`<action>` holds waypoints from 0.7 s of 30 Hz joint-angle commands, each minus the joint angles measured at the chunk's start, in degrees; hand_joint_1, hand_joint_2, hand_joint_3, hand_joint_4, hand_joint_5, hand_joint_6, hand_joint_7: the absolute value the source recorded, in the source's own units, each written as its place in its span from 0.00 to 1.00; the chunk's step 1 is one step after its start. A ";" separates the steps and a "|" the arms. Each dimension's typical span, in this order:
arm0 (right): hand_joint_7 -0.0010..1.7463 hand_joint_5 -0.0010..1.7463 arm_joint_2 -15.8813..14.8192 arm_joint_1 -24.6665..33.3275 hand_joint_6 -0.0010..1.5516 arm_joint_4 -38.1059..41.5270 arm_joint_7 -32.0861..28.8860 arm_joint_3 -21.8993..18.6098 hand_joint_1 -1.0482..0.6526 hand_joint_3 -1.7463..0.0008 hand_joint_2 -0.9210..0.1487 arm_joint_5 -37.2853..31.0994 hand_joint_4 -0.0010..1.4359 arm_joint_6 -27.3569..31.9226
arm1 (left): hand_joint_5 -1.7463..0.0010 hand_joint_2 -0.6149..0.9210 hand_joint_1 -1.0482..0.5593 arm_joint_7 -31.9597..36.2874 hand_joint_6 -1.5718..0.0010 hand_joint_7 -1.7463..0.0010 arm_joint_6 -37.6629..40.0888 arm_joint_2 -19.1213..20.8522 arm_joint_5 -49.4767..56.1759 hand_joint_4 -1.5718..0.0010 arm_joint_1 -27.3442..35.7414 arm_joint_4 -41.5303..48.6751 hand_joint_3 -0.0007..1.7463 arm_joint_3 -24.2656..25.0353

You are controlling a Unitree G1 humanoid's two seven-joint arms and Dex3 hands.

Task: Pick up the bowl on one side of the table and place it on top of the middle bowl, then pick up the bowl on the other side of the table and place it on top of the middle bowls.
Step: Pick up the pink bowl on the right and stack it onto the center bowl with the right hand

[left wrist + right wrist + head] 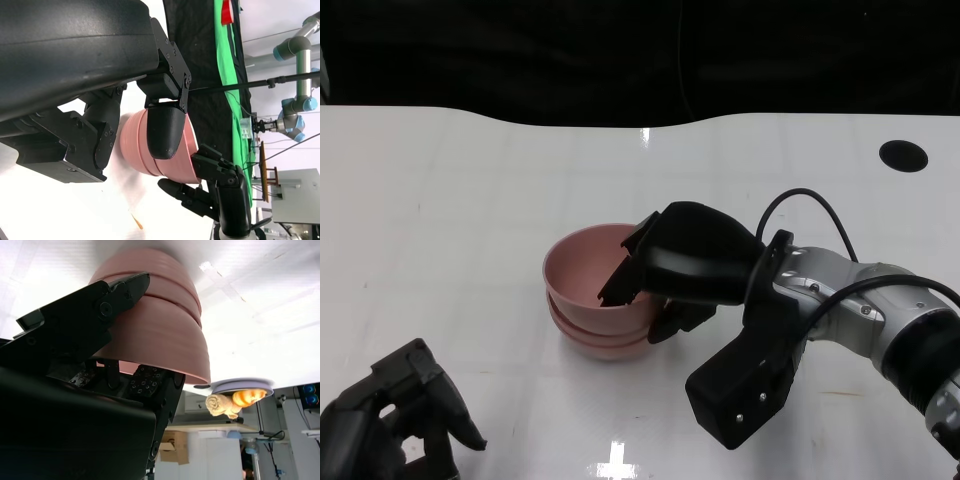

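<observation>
The right hand (655, 275) gripped the rim of the top pink bowl (588, 268), fingers inside and outside its wall, as it sat nested on the stacked bowls (603, 343) mid-worktop (470, 180), while the left hand (390, 420) rested near the front edge, curled, holding nothing.

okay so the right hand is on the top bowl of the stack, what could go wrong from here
The right hand grips the top bowl with fingers on both sides of its rim. Pulling away without fully letting go could lift or tip that bowl off the bowls beneath. A sideways pull might also slide the whole stack across the glossy table.
</observation>
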 commanded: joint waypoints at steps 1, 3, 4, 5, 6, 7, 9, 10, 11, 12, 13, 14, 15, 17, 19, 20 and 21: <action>0.01 0.33 -1.44 -1.05 0.63 -0.76 1.54 -0.54 0.32 0.85 0.00 0.77 0.60 0.75 | 0.00 0.95 0.92 0.57 0.56 0.00 -0.05 0.50 0.28 0.39 0.21 -0.30 0.66 0.23; 0.00 0.15 -1.92 -0.66 0.48 -2.24 3.49 -0.60 0.25 0.81 0.00 0.82 0.51 2.08 | 0.00 0.95 0.93 0.30 0.56 0.00 -0.48 0.63 0.21 0.39 0.06 0.07 0.65 0.37; 0.00 0.10 -2.15 -0.46 0.44 -3.00 4.45 -0.59 0.22 0.79 0.00 0.78 0.47 2.82 | 0.00 0.95 0.93 0.26 0.56 0.00 -0.44 0.64 0.10 0.39 0.05 0.08 0.65 0.42; 0.00 0.04 -2.32 -0.27 0.33 -3.69 5.35 -0.59 0.16 0.74 0.00 0.81 0.35 3.50 | 0.00 0.96 0.93 0.21 0.56 0.00 -0.40 0.64 -0.01 0.39 0.04 0.08 0.65 0.46; 0.00 0.02 -2.46 -0.09 0.29 -4.37 6.37 -0.62 0.14 0.71 0.00 0.94 0.30 4.20 | 0.00 0.96 0.93 0.16 0.56 0.00 -0.36 0.64 -0.12 0.39 0.03 0.10 0.65 0.49; 0.00 0.01 -2.55 0.08 0.24 -4.95 7.15 -0.65 0.11 0.68 0.00 1.08 0.24 4.75 | 0.00 0.96 0.93 0.13 0.56 0.00 -0.35 0.64 -0.19 0.39 0.02 0.12 0.65 0.51; 0.00 0.00 -2.77 0.60 0.15 -6.74 10.28 -0.69 0.07 0.63 0.00 1.37 0.12 7.13 | 0.00 0.96 0.93 0.06 0.56 0.00 -0.09 0.58 -0.58 0.39 0.02 0.10 0.65 0.55; 0.00 0.00 -2.89 0.79 0.09 -7.57 11.91 -0.62 0.04 0.60 0.00 1.45 0.06 8.27 | 0.00 0.96 0.93 0.00 0.56 0.00 -0.01 0.58 -0.73 0.38 0.00 0.12 0.65 0.55; 0.00 0.00 -2.99 0.99 0.04 -8.37 13.31 -0.49 0.02 0.56 0.00 1.42 0.02 9.36 | 0.00 0.97 0.94 0.02 0.56 0.00 0.06 0.57 -0.79 0.38 -0.01 0.12 0.65 0.54; 0.00 0.00 -3.09 1.18 0.02 -9.00 14.09 -0.32 0.01 0.54 0.00 1.28 0.01 10.16 | 0.00 0.97 0.94 0.02 0.56 0.00 0.10 0.55 -0.88 0.38 -0.05 0.17 0.65 0.52; 0.00 0.00 -3.23 1.29 0.01 -9.56 14.43 0.00 0.00 0.53 0.00 0.74 0.01 10.90 | 0.00 0.97 0.94 0.01 0.56 0.00 0.01 0.55 -0.90 0.38 -0.09 0.25 0.65 0.51; 0.00 0.00 -3.33 1.39 0.00 -10.02 14.64 0.22 0.00 0.50 0.00 0.36 0.00 11.44 | 0.00 0.97 0.94 -0.01 0.56 0.00 -0.06 0.55 -0.92 0.38 -0.12 0.30 0.65 0.50; 0.00 0.00 -3.42 1.56 0.00 -10.37 14.00 0.55 0.00 0.49 0.00 -0.40 0.00 11.99 | 0.00 0.97 0.94 0.00 0.56 0.00 -0.18 0.54 -0.88 0.38 -0.16 0.38 0.65 0.48; 0.00 0.00 -3.55 1.82 0.00 -11.02 13.11 1.06 0.00 0.46 0.00 -1.53 0.00 12.89 | 0.00 0.97 0.93 0.09 0.56 0.00 -0.22 0.49 -0.78 0.38 -0.16 0.38 0.64 0.45; 0.00 0.00 -3.63 1.95 0.00 -11.39 12.48 1.42 0.00 0.44 0.00 -2.34 0.00 13.41 | 0.00 0.97 0.93 0.24 0.56 0.00 -0.09 0.47 -0.66 0.39 -0.09 0.22 0.64 0.42; 0.00 0.00 -3.64 1.99 0.00 -11.46 12.22 1.49 0.00 0.43 0.00 -2.61 0.00 13.49 | 0.00 0.97 0.93 0.30 0.56 0.00 -0.01 0.48 -0.58 0.39 -0.05 0.15 0.64 0.40; 0.00 0.00 -3.68 2.02 0.00 -11.56 12.11 1.51 0.00 0.43 0.00 -2.80 0.00 13.49 | 0.00 0.96 0.93 0.36 0.56 0.00 0.20 0.46 -0.61 0.39 0.00 0.01 0.64 0.38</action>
